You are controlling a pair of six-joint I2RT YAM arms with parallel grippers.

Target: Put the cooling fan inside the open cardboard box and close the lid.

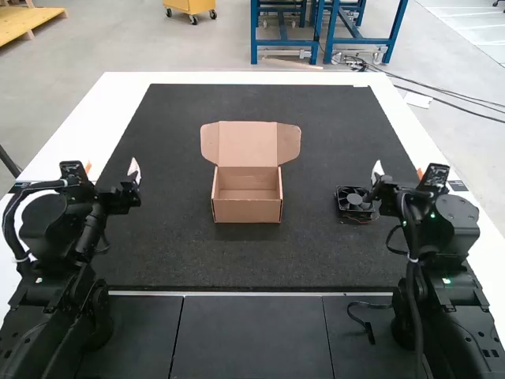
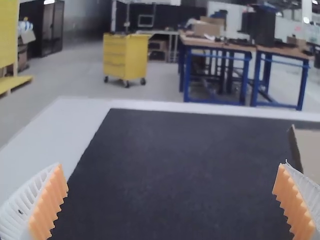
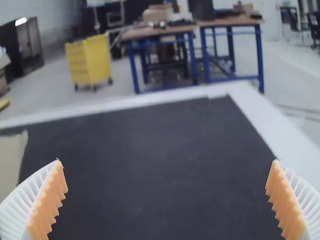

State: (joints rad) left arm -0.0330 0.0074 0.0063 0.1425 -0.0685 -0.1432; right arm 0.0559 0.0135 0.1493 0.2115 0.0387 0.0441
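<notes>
An open cardboard box (image 1: pixel 247 194) stands in the middle of the black mat, its lid (image 1: pixel 250 144) standing up at the back with side flaps spread. To the right of it a black cooling fan (image 1: pixel 357 203) lies flat on the mat. My right gripper (image 1: pixel 377 181) hovers just beside the fan on its right, fingers (image 3: pixel 46 199) wide open and holding nothing. My left gripper (image 1: pixel 131 183) is open too, over the mat's left edge, well away from the box. An edge of the box (image 2: pixel 306 150) shows past the left gripper's orange pads (image 2: pixel 294 207).
The black mat (image 1: pixel 173 245) covers most of the white table (image 1: pixel 71 134). Free mat lies all around the box. A black cable (image 1: pixel 359 312) lies near the right arm's base at the front.
</notes>
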